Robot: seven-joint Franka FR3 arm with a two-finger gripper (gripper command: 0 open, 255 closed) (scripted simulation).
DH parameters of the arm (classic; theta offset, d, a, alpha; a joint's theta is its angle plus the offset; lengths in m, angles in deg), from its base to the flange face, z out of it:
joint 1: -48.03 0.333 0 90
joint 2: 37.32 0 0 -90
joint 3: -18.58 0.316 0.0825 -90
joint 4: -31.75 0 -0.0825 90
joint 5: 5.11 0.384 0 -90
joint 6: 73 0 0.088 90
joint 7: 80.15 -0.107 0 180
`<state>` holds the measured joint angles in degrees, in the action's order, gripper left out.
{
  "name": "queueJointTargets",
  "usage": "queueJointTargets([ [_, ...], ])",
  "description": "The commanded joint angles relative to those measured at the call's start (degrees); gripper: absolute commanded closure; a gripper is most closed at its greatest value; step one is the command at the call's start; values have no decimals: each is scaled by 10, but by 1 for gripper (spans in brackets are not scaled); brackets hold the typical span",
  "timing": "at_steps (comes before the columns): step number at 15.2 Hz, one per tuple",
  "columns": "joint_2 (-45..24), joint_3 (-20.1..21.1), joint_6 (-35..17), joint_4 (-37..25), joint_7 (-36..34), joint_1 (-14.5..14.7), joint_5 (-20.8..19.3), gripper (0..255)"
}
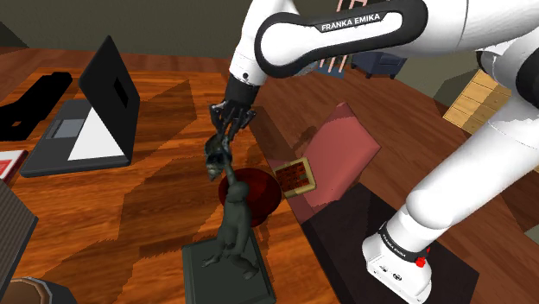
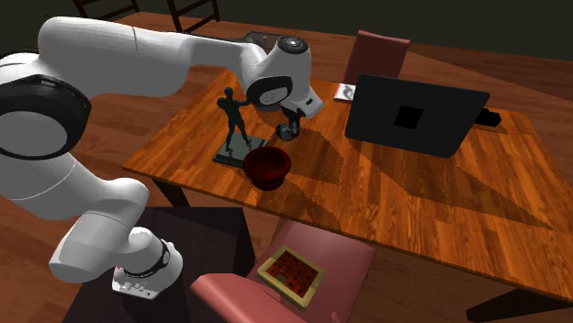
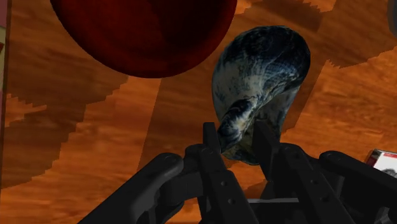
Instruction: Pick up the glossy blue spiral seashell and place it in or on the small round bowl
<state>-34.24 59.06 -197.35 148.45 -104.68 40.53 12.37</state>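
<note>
A dark blue and white mottled spiral seashell (image 3: pixel 261 70) is clasped by its narrow end between my black gripper's (image 3: pixel 236 143) two fingers. In the shoulder view the gripper (image 1: pixel 228 128) points down over the wooden table (image 1: pixel 155 216) with the shell (image 1: pixel 216 157) hanging below it. The dark red round bowl (image 1: pixel 259 192) sits on the table just beyond the shell, near the table edge. In the second exterior view the shell (image 2: pixel 290 132) under the gripper (image 2: pixel 293 122) hangs a little behind the bowl (image 2: pixel 266 167).
A dark figurine on a slab base (image 1: pixel 235 229) stands right beside the bowl and the shell. An open black laptop (image 1: pixel 95 112) stands farther along the table. A red chair (image 1: pixel 341 151) carrying a small patterned box (image 1: pixel 292 175) sits past the table edge.
</note>
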Motion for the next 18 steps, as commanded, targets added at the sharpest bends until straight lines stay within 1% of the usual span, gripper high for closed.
queueJointTargets([
  [1, 54, -11, 14, 36, 32, -3, 43, 255],
  [4, 137, -43, 43, 92, 78, 5, 95, 255],
  [7, 213, -80, 76, 144, 113, 18, 127, 255],
  [8, 221, -85, 80, 149, 116, 20, 130, 255],
  [18, 196, -65, 0, 206, 135, 25, 145, 255],
])
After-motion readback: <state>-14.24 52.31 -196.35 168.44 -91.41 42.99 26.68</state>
